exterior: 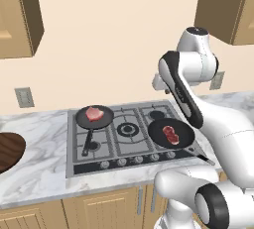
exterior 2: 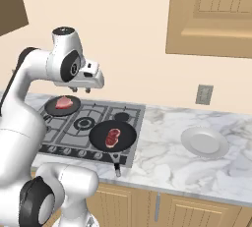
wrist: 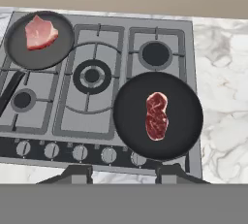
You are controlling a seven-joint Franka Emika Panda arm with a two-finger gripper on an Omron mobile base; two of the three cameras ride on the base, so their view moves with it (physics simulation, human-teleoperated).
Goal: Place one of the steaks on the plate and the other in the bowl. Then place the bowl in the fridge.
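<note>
Below the gripper (wrist: 124, 173) — red steak (wrist: 156, 115) in black pan (wrist: 131, 116)

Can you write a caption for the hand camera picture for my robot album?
Looking down on the stove: a pale pink steak in one pan, a dark red steak in another.

We find no readable text, labels, brands or numbers anywhere; the stove knobs (wrist: 80, 152) and wall outlet (exterior 2: 204, 95) carry no legible markings.
</note>
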